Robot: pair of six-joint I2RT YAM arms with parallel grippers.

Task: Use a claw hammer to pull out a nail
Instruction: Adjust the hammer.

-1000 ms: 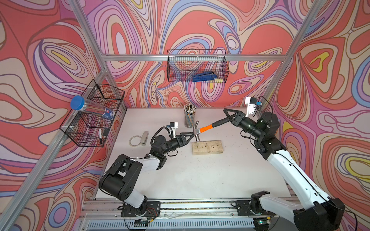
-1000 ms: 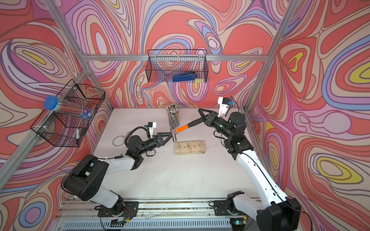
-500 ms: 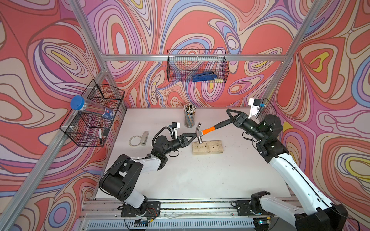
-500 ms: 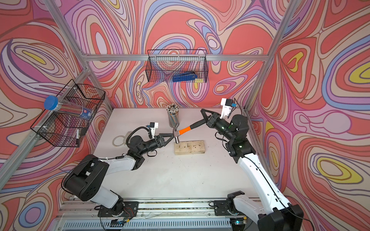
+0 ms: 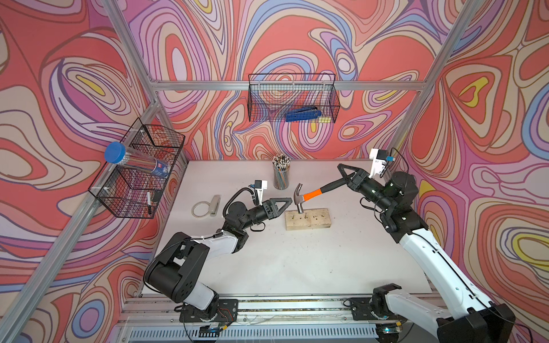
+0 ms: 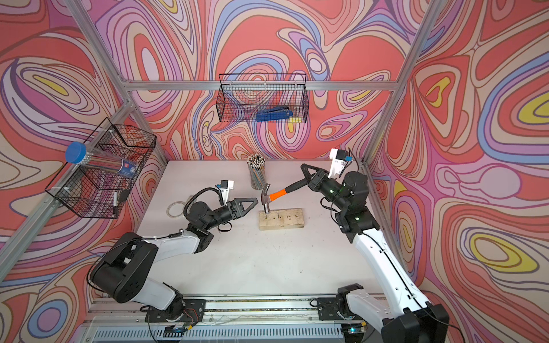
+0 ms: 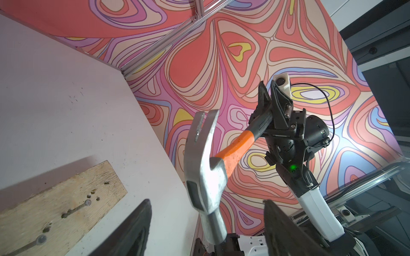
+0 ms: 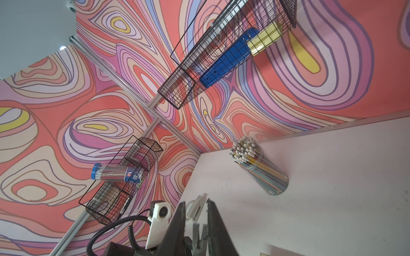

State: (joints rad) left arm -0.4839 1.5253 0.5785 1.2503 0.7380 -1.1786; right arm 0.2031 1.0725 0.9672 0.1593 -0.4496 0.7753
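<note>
Right gripper (image 5: 344,178) is pinching the claw hammer (image 5: 314,194) by its handle, hovering its head over the wood block's (image 5: 315,220) left end; left gripper (image 5: 285,203) is hovering beside it, jaws spread; next, the upturned claw probably needs hooking under a nail (image 7: 87,202).

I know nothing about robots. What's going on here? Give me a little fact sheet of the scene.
Tool: hammer, claw pointing up, face down over one end of the wooden block
Right pincer: shut on the hammer's black handle
Left pincer: open, close beside the hammer head, holding nothing
Nails: heads showing in the block
Nearby: cup of pencils on the table
</note>
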